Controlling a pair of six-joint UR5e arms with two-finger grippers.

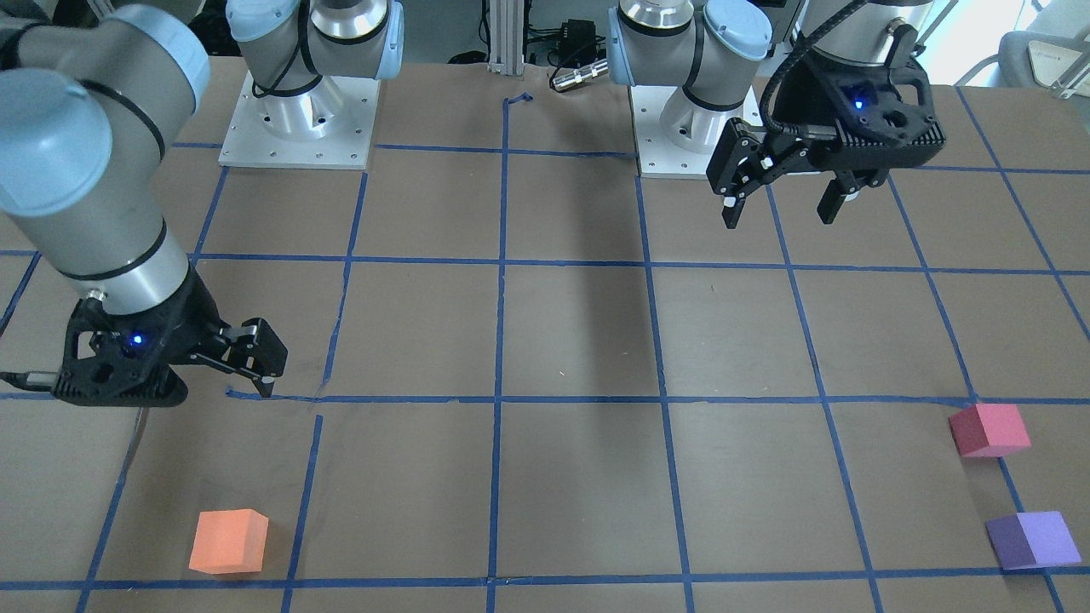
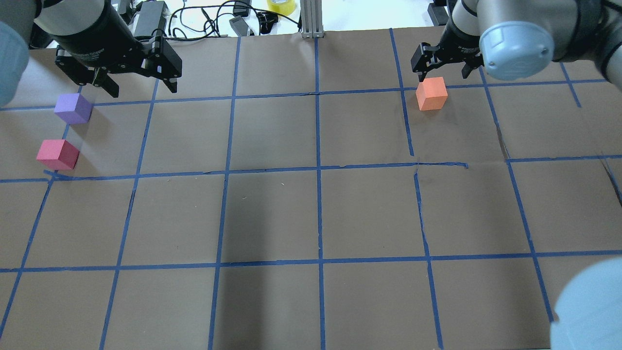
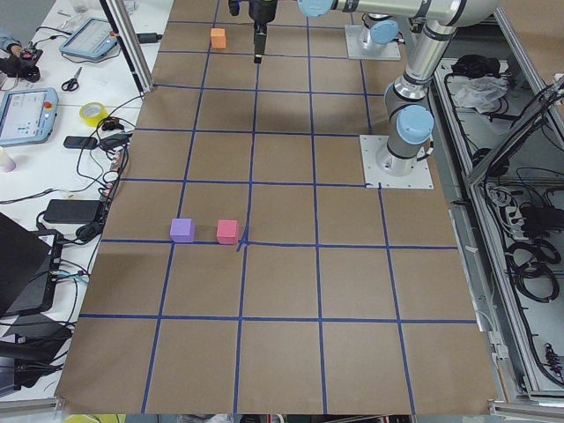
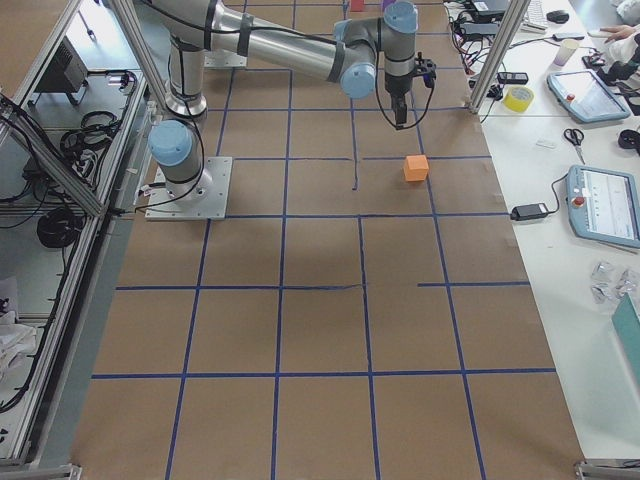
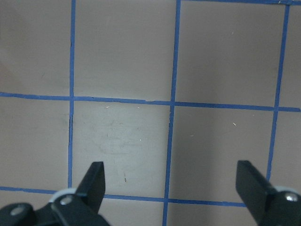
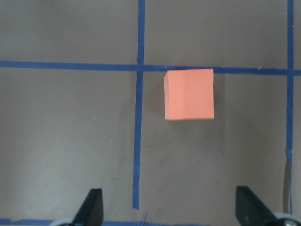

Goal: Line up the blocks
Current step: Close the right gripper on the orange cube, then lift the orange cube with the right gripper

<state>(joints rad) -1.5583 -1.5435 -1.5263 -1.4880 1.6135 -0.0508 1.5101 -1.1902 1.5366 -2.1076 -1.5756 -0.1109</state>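
**Brown paper tabletop, no line of blocks yet**

Front view: papery brown table with a blue tape grid, torn in spots. Matte, sharp-edged, foam-looking cubes: the orange block sits alone, the pinkish red block and purple block are neighbours at the far end.

Overhead: right gripper hovers spread wide by the orange one; left gripper is spread and empty near the purple.

Right wrist: orange lies ahead of the fingers, roughly centred.

Looks like the reach stage to me. Next it probably has to slide forward, drop to straddle the block, then squeeze gently.
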